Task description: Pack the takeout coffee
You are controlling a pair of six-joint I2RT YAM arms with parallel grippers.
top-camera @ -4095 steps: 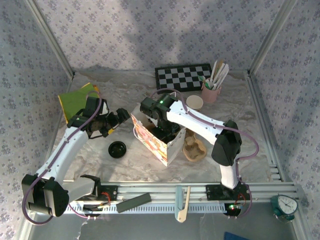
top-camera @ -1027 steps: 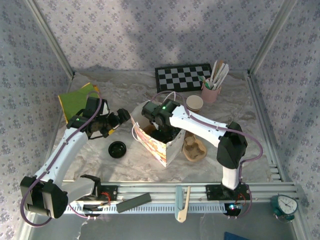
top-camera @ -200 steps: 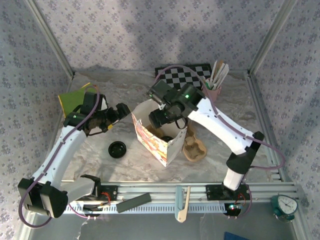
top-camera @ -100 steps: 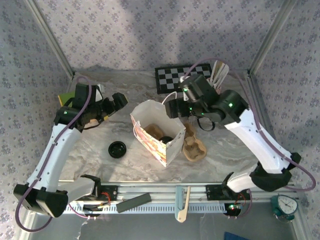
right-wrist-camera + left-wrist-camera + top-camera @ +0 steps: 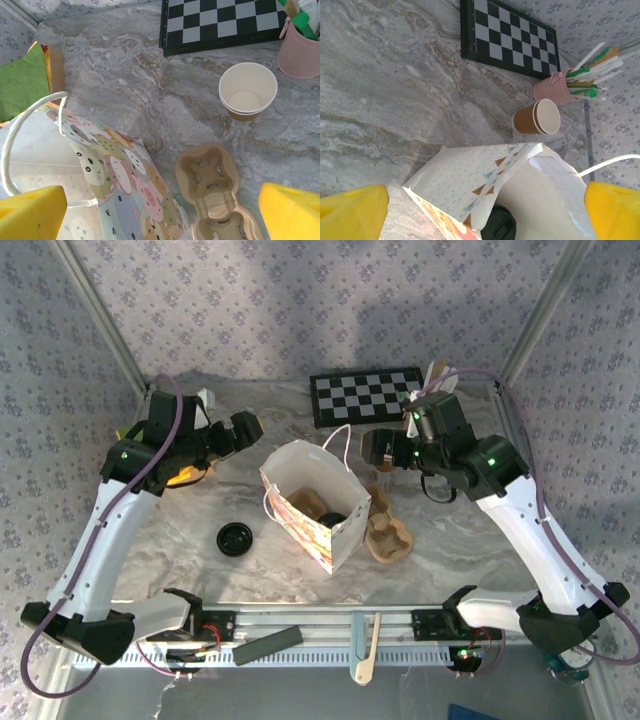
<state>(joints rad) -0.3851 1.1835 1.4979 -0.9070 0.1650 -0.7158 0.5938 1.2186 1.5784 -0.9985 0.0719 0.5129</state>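
The takeout coffee [image 5: 333, 518] sits deep inside the open paper gift bag [image 5: 300, 525] at mid-table. From above I see its black lid [image 5: 497, 225]; the bag wall hides most of the cup. My left gripper [image 5: 245, 430] hovers open and empty behind the bag's left side, its yellow fingertips [image 5: 352, 212] spread wide. My right gripper [image 5: 372, 450] hangs open and empty behind the bag's right side, above the pulp tray [image 5: 212, 190], with the bag's patterned wall [image 5: 115, 170] below it. In both wrist views, left gripper [image 5: 482, 212] and right gripper [image 5: 161, 212], nothing lies between the fingers.
A loose black lid [image 5: 236, 538] lies left of the bag. The brown pulp tray [image 5: 388, 532] is at the bag's right. Stacked empty kraft cups [image 5: 247, 92], a pink stirrer cup [image 5: 300, 50] and a checkerboard [image 5: 365, 395] stand behind. A green book [image 5: 20, 82] is far left.
My right arm has lifted out of the bag and swung back to the right, its jaws opening wider. My left arm has risen. The bag stays upright.
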